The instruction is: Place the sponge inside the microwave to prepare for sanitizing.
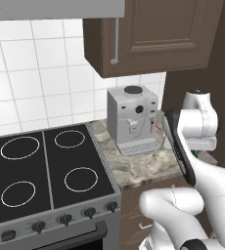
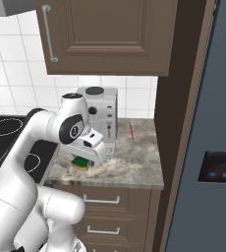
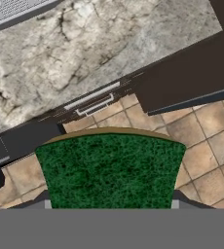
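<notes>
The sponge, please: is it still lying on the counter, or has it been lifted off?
Lifted off: the sponge sits between the fingers of the gripper, above the counter's front edge, floor tiles visible beneath it.

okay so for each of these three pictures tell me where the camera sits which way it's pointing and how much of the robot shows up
Left base view: behind the arm, on its left, facing the stove, coffee machine and wall; the white arm rises at lower right.
Right base view: behind, on its right, facing the counter and the tall grey door beside it; the arm rises at lower left, the sponge in its jaws.
Hand view: on the hand, looking down past the sponge at counter edge and floor.
Both base views share coffee machine and counter.
</notes>
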Motion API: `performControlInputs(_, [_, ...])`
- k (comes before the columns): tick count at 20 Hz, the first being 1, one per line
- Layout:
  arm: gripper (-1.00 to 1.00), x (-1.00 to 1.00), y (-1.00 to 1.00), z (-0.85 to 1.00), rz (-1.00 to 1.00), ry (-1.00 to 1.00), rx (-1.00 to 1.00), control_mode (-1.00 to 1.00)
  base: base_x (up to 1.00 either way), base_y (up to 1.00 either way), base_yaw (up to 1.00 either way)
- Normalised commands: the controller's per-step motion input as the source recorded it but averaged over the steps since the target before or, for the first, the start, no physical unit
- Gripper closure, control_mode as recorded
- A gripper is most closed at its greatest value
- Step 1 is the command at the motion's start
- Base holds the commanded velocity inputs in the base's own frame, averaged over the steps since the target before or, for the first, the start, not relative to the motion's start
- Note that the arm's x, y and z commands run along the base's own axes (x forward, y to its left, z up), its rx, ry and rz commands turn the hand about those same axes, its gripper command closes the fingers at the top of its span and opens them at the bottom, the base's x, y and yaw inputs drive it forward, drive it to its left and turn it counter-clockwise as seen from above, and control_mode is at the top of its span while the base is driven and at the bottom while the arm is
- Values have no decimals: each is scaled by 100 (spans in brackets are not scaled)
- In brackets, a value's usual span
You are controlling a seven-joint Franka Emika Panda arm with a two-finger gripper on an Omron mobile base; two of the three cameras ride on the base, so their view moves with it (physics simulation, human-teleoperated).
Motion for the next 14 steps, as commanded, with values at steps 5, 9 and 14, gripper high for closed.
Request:
performControlInputs(5, [100, -4, 0, 0, 0, 0, 0, 100, -12, 0, 0])
performControlInputs(9, [100, 0, 0, 0, 0, 0, 0, 100, -43, 0, 0])
performControlInputs(14, [100, 0, 0, 0, 0, 0, 0, 100, -59, 0, 0])
